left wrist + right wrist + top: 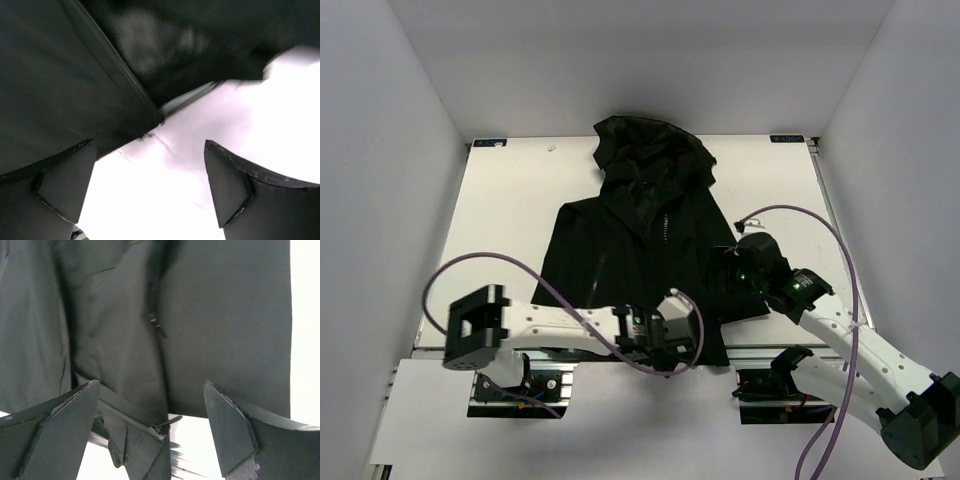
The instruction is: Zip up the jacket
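The black hooded jacket (630,240) lies flat on the white table (510,210), hood at the far side, front up. My left gripper (685,322) is open at the bottom hem near the centre front. In the left wrist view its jaws (150,145) stand apart over bare table, with the jacket (60,85) and a zipper edge (120,70) just beyond them. My right gripper (725,265) is open over the jacket's right side. In the right wrist view (151,384) the zipper slider (162,427) with its pull tab shows at the hem between the open jaws, untouched.
A small pocket zipper pull (152,320) sits on the jacket panel beyond the right jaws. White walls close in the table on three sides. Purple cables (520,265) loop over both arms. The table's near edge rail (760,350) runs partly under the hem.
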Available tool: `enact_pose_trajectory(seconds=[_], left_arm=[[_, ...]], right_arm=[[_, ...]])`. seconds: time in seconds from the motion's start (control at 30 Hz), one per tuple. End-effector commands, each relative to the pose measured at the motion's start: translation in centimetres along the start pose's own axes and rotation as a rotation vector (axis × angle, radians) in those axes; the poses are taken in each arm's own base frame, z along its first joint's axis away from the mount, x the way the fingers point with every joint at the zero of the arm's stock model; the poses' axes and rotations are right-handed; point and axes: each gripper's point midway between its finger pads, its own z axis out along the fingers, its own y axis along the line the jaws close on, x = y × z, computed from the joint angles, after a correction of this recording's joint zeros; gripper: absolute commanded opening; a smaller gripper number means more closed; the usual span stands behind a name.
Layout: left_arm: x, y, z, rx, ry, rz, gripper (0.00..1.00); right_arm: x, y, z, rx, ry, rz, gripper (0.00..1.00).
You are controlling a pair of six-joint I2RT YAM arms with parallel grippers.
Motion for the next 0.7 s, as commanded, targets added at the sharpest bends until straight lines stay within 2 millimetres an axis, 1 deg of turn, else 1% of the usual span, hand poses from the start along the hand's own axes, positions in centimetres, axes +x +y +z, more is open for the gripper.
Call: enact_pose_trajectory(seconds=[0.0,0.03,0.07,0.1,0.13,0.17,0.2,0.23,0.27,0.3,0.33,0.37,0.4,0.43,0.47,0.5,0.53,0.57,0.6,0.63,0.67], left_arm=[[-7.0,1.8,-5.4,0.04,-0.242,-0.198,0.98],[-7.4,2.9,-5.4,0.036,-0.257,-0.221,0.98],[-9.0,3.9,-6.5,0.069,-0.324,-0.285,0.98],[-10.8,6.6,-6.1,0.055,-0.355,-0.377,0.98],[-10.5,8.2,-5.1,0.049,-0.352,-0.386,0.98],[-11.4,9.7,-4.8,0.054,-0.381,-0.43,0.98],[-13.6,12.3,-5.0,0.058,-0.461,-0.517,0.98],[-13.5,13.8,-3.9,0.024,-0.473,-0.527,0.98],[-15.0,15.0,-3.9,0.021,-0.529,-0.556,0.98],[-15.6,17.3,-2.8,-0.032,-0.535,-0.603,0.98],[-16.1,18.1,-2.2,-0.043,-0.545,-0.602,0.98],[-17.4,19.8,-1.8,-0.056,-0.584,-0.648,0.98],[-17.5,20.0,0.1,-0.041,-0.548,-0.649,0.98],[-17.8,20.8,1.0,-0.056,-0.543,-0.648,0.98],[-18.5,21.6,1.8,-0.067,-0.559,-0.668,0.98],[-18.5,23.3,2.9,-0.094,-0.55,-0.698,0.98],[-17.9,23.8,5.3,-0.103,-0.495,-0.711,0.98],[-18.2,25.4,6.1,-0.104,-0.499,-0.743,0.98],[-18.9,25.9,6.6,-0.096,-0.499,-0.75,0.98],[-18.5,26.2,8.3,-0.093,-0.463,-0.75,0.98],[-18.8,27.2,8.9,-0.107,-0.462,-0.758,0.98]], right_arm=[[0.2,2.3,0.4,-0.144,0.02,-0.086,0.89],[0.7,2.4,0.9,-0.151,0.045,-0.09,0.89],[1.2,2.6,1.2,-0.167,0.066,-0.096,0.89],[2.0,2.7,1.5,-0.182,0.091,-0.099,0.89],[2.3,2.9,2.3,-0.19,0.11,-0.101,0.89],[2.7,2.8,2.8,-0.19,0.124,-0.107,0.9],[2.9,2.8,3.3,-0.185,0.137,-0.11,0.89],[3.3,2.6,4.4,-0.162,0.165,-0.109,0.89],[3.3,2.6,5.0,-0.153,0.176,-0.114,0.89],[3.4,2.5,6.0,-0.129,0.204,-0.114,0.88],[3.2,2.4,6.7,-0.107,0.199,-0.117,0.85],[2.4,2.1,7.5,-0.078,0.172,-0.118,0.81],[2.0,1.9,8.1,-0.053,0.161,-0.115,0.77],[1.2,1.5,9.3,-0.008,0.146,-0.115,0.63],[0.7,1.2,10.0,0.024,0.131,-0.116,0.56],[-0.1,1.1,10.7,0.048,0.108,-0.11,0.48],[-0.9,0.8,11.9,0.089,0.102,-0.115,0.32],[-1.5,0.9,12.6,0.098,0.098,-0.115,0.26],[-1.1,0.3,13.9,0.126,0.128,-0.111,0.17],[-1.7,0.2,14.5,0.134,0.125,-0.102,0.13],[-3.4,0.9,15.2,0.124,0.101,-0.092,0.12]])
